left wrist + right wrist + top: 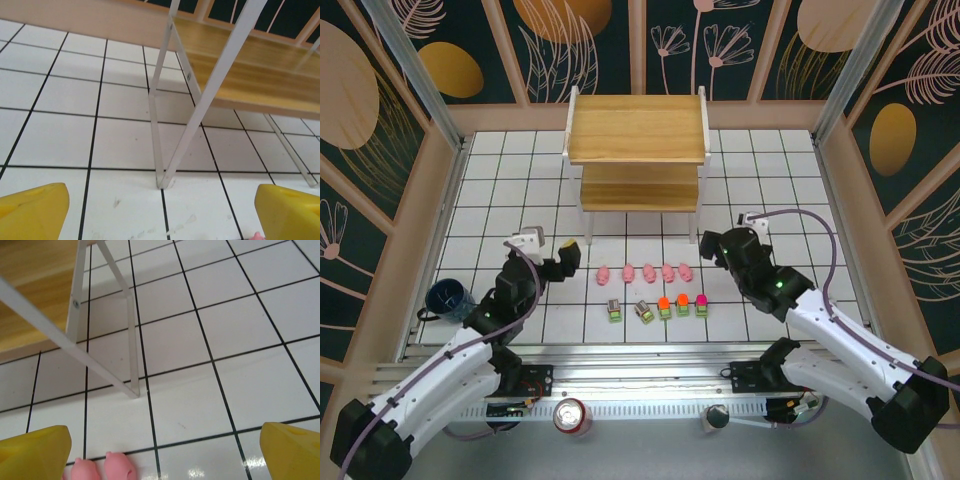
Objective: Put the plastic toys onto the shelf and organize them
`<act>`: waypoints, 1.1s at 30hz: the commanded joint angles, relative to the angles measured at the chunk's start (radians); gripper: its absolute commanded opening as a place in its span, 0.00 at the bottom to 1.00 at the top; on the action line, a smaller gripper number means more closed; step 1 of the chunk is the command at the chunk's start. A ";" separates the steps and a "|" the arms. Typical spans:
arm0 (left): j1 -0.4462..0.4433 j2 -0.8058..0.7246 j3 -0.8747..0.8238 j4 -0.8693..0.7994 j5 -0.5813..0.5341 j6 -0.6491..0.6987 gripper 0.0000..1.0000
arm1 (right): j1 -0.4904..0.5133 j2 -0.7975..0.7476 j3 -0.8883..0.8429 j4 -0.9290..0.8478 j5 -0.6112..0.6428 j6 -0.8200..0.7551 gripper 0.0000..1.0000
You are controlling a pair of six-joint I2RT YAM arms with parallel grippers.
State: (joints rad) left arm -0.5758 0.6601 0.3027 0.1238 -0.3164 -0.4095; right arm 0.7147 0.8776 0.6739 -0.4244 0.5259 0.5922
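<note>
Gaping wide, left gripper (570, 254) and right gripper (711, 246) hold nothing; two pigs (118, 466) (wrist view) are cut off.

A: What colour are the pigs (647, 271)?
B: Pink. The blocks (664, 306) have green bases, grey, orange or magenta tops.
A: And the shelf (636, 128)?
B: Pale wood, white legs, on a white bench (770, 180) gridded black.

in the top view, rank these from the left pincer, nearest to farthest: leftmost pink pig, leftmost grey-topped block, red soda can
1. Leftmost pink pig: just right of the left pincer, at the left end of the pig row.
2. Leftmost grey-topped block: one row closer to the arm bases, also to the pincer's right.
3. Red soda can: at the near edge, between the two arm bases.
</note>
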 commanded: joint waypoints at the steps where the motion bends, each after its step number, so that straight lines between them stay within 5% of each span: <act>1: -0.007 -0.051 -0.031 -0.061 0.020 -0.018 0.95 | 0.031 0.000 -0.009 -0.062 0.004 0.054 0.96; 23: -0.052 0.068 -0.053 0.006 0.187 -0.013 0.90 | 0.252 0.095 -0.095 -0.151 -0.090 0.238 0.82; 33: -0.183 0.235 0.006 0.038 0.104 0.030 0.87 | 0.325 0.142 -0.126 -0.183 -0.103 0.329 0.67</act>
State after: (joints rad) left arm -0.7395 0.8696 0.2661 0.1234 -0.1734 -0.4091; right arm 1.0214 1.0061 0.5694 -0.5739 0.4194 0.8646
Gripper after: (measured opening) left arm 0.877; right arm 0.681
